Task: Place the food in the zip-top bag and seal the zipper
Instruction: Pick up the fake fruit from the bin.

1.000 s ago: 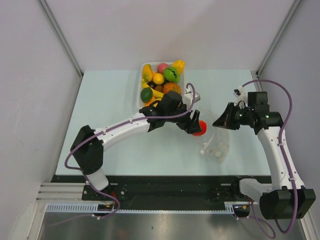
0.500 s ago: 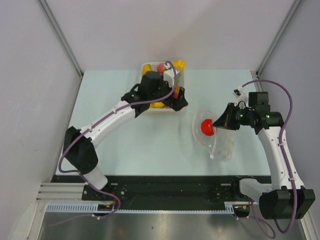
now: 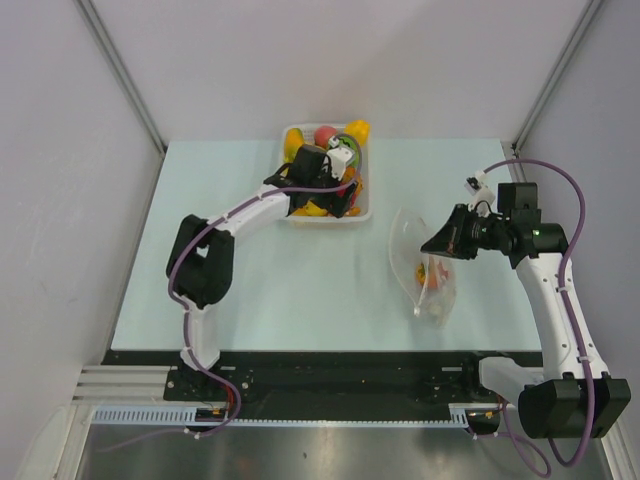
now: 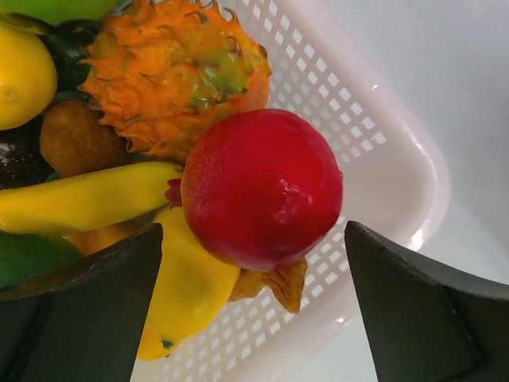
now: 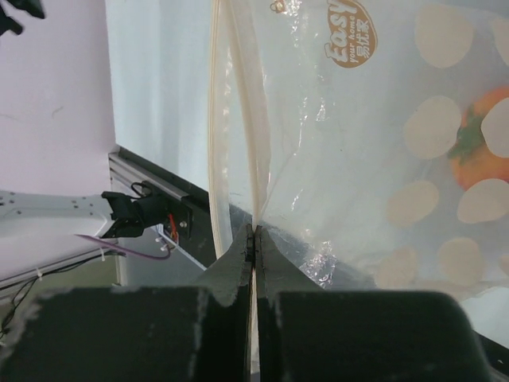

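My left gripper (image 3: 338, 200) is open and hangs over the food in the white basket (image 3: 365, 214). In the left wrist view a glossy red fruit (image 4: 262, 187) lies between the left gripper's (image 4: 253, 247) spread fingers (image 4: 87, 310), which do not touch it. An orange spiky fruit (image 4: 175, 72) and yellow pieces (image 4: 187, 286) lie around it. My right gripper (image 3: 441, 243) is shut on the mouth edge of the zip-top bag (image 3: 425, 275), holding it up. Its pale zipper (image 5: 219, 119) runs up from the right gripper (image 5: 253, 232). Orange-red food (image 5: 481, 143) shows through the bag.
The basket's slotted wall (image 4: 382, 183) curves just right of the red fruit. Pale table (image 3: 250, 270) lies between basket and bag. Grey walls with metal posts (image 3: 125, 80) close the sides and back. The black base rail (image 3: 340, 375) runs along the near edge.
The left arm carried a red fruit to the bag, let it go, then swung back over the basket with its jaws open. The bag's mouth gaped, then narrowed. The right arm stayed put.
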`<state>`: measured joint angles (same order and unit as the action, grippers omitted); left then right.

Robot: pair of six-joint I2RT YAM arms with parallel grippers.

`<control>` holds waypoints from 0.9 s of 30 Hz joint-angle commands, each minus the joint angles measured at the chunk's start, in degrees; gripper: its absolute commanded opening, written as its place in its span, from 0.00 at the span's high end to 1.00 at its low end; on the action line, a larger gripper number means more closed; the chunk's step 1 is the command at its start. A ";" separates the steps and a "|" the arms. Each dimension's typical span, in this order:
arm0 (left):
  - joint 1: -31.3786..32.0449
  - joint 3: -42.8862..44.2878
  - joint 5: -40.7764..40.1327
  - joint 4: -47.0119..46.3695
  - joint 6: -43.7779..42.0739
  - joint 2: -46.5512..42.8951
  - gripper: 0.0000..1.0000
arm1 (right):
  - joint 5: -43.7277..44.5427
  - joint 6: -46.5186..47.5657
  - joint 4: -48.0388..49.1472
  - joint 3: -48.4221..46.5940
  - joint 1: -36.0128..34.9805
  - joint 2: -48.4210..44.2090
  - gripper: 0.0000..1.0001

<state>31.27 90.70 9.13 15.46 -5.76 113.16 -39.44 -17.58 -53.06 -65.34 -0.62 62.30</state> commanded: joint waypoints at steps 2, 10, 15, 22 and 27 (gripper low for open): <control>-0.15 4.49 -2.62 -1.40 -2.85 1.53 0.00 | -5.56 -3.86 3.92 -2.33 -0.25 -0.87 1.00; -0.86 3.45 3.07 -2.27 1.44 -3.80 0.38 | -1.96 -1.93 4.02 -1.46 -0.52 0.45 1.00; -0.51 1.06 10.99 -4.56 7.84 -12.25 0.43 | -1.26 0.18 1.83 -1.89 0.18 0.71 1.00; 8.87 -2.01 19.27 -7.29 16.39 -21.93 0.42 | 0.24 0.18 0.68 -0.75 1.68 -0.60 1.00; 15.83 -2.98 18.83 -7.91 17.54 -21.59 0.39 | 1.12 0.09 0.50 -1.19 1.76 -1.13 1.00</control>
<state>42.48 89.71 25.15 8.58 8.80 90.39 -39.29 -17.96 -52.29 -65.34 0.89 62.83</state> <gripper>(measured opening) 0.698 0.009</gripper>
